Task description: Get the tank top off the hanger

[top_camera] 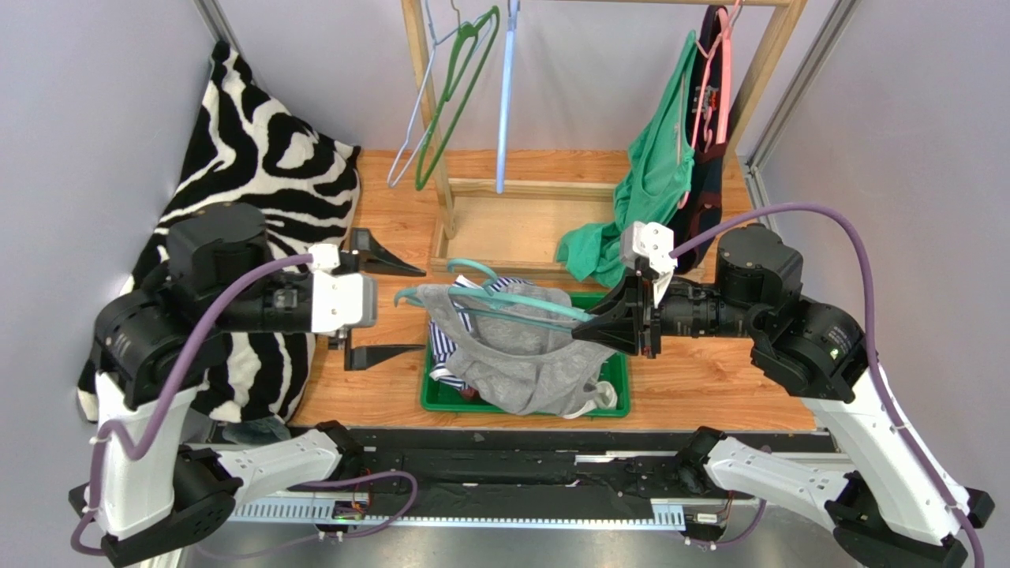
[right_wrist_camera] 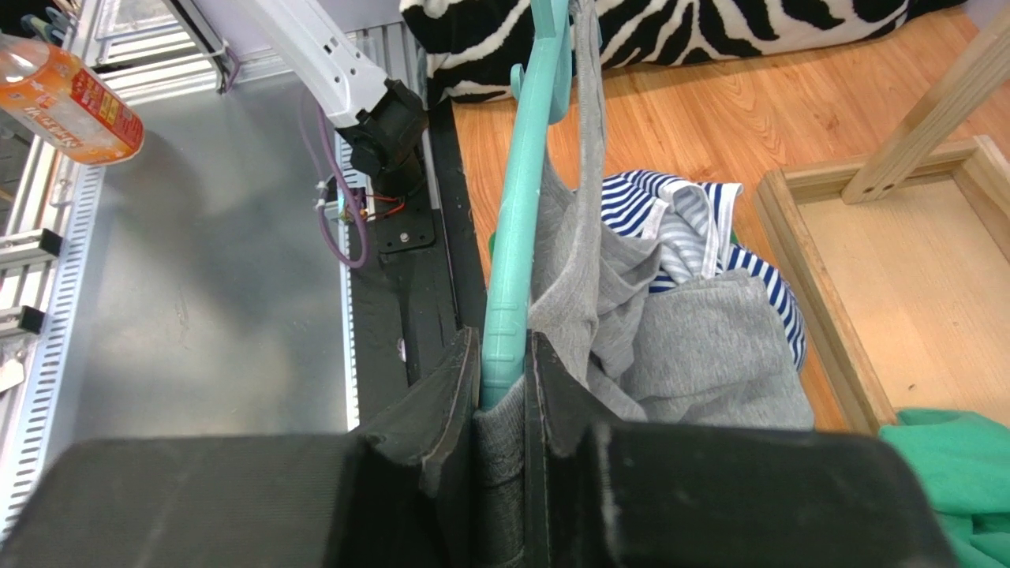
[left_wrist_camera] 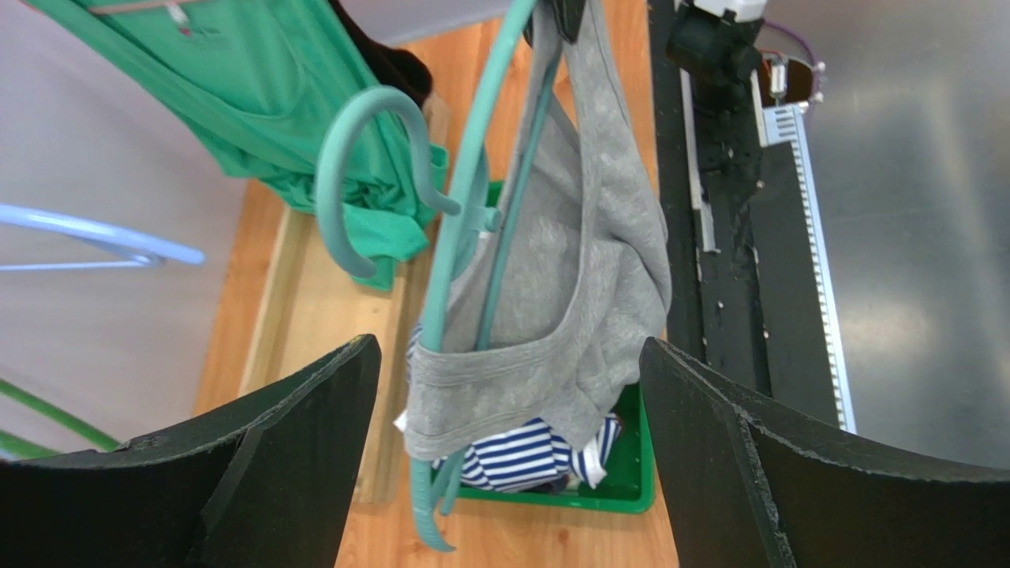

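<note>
A grey tank top [top_camera: 522,355] hangs on a teal hanger [top_camera: 498,298] held level over the green tray [top_camera: 617,402]. My right gripper [top_camera: 611,329] is shut on one end of the hanger [right_wrist_camera: 522,237], with a fold of the grey tank top [right_wrist_camera: 711,355] pinched in beside it. In the right wrist view the right gripper [right_wrist_camera: 504,343] has its jaws tight against the teal bar. My left gripper [top_camera: 391,305] stands open just left of the hanger's other end. In the left wrist view the tank top [left_wrist_camera: 593,237] and hanger [left_wrist_camera: 456,201] hang ahead of the left gripper [left_wrist_camera: 510,346], apart from both fingers.
A blue-striped garment [left_wrist_camera: 534,456] lies in the tray [left_wrist_camera: 617,491] under the tank top. A wooden rack [top_camera: 522,225] behind carries a green garment [top_camera: 646,178] and bare hangers [top_camera: 456,83]. A zebra-patterned cloth [top_camera: 255,154] lies at the left. An orange bottle [right_wrist_camera: 65,101] lies beyond the table's near edge.
</note>
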You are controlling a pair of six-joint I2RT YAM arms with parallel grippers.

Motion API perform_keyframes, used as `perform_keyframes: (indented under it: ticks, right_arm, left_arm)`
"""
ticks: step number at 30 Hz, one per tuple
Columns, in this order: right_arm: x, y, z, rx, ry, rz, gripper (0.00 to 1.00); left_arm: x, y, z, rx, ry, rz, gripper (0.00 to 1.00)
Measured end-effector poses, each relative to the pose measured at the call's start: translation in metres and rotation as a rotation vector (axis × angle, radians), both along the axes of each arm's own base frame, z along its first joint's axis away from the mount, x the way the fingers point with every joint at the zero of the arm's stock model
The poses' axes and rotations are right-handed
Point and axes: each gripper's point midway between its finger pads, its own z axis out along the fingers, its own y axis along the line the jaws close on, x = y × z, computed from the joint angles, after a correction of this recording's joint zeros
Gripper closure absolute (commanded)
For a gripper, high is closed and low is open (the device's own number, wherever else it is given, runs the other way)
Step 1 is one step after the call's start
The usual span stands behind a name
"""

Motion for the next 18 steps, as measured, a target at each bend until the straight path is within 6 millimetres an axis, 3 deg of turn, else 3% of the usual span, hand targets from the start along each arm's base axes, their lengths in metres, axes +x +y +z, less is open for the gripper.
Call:
perform_keyframes:
  ticks: [7,18]
  right_arm:
    - [-0.001,-0.004,0.006,0.009,-0.035,-0.012,1.00]
    - [-0.018,-0.003,0.020,0.071,-0.039,0.063,1.00]
  left_arm:
    - [0.004,-0.004,-0.031,0.075,0.069,-0.014,0.14]
    - [0.027,-0.008,-0.030,0.080,0.026,0.054,0.21]
